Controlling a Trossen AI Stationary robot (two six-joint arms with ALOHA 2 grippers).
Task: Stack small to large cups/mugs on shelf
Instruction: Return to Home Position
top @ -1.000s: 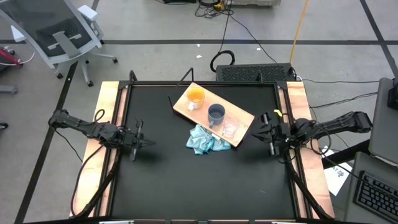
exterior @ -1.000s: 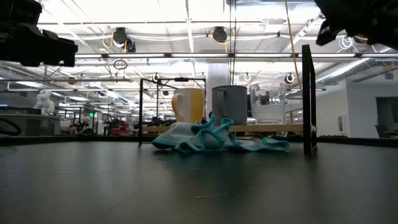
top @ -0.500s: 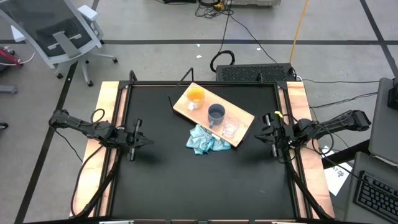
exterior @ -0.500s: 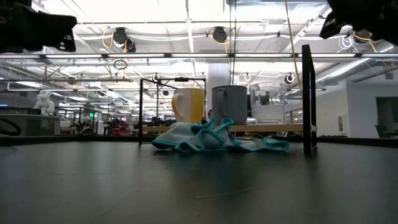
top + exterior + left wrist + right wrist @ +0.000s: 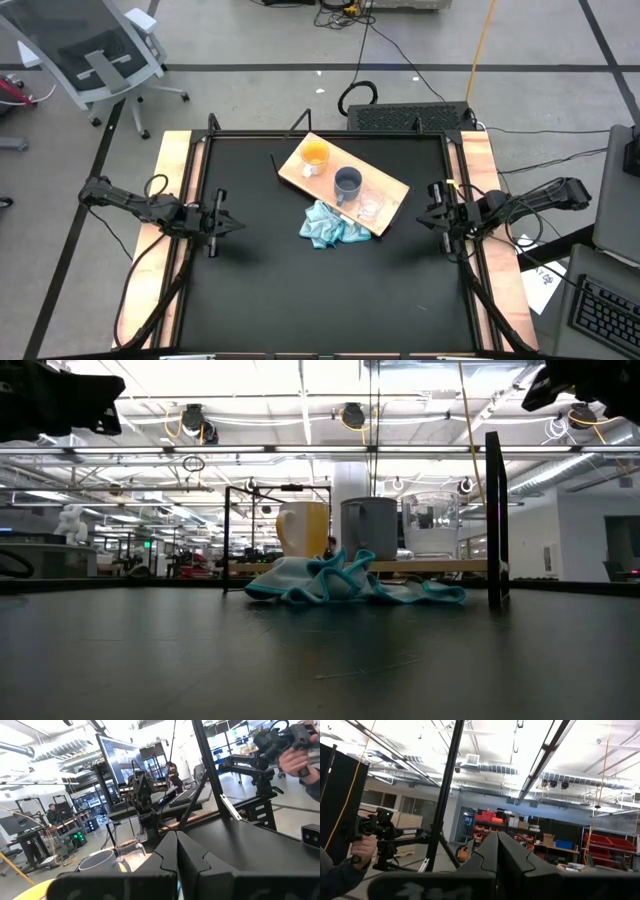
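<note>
Three cups stand upright in a row on the light-wood shelf board, which lies slantwise at the far middle of the table. They are the orange mug with a white handle, the grey-blue mug and the clear cup. In the low view they are the orange mug, the grey-blue mug and the clear cup. My left gripper hovers shut near the table's left edge, and my right gripper shut near its right edge. Both stand apart from the cups. Shut fingers show in the wrist views as my left gripper and my right gripper.
A crumpled light blue cloth lies on the table against the board's near edge, in front of the cups in the low view. A black frame post stands at the right. A person's hand with a device shows beyond the table.
Both grippers have risen a little, staying shut; in the low view each arm has moved up toward the picture's top. The right gripper has also drawn slightly toward the table's right edge. The cups, board and cloth have not moved.
</note>
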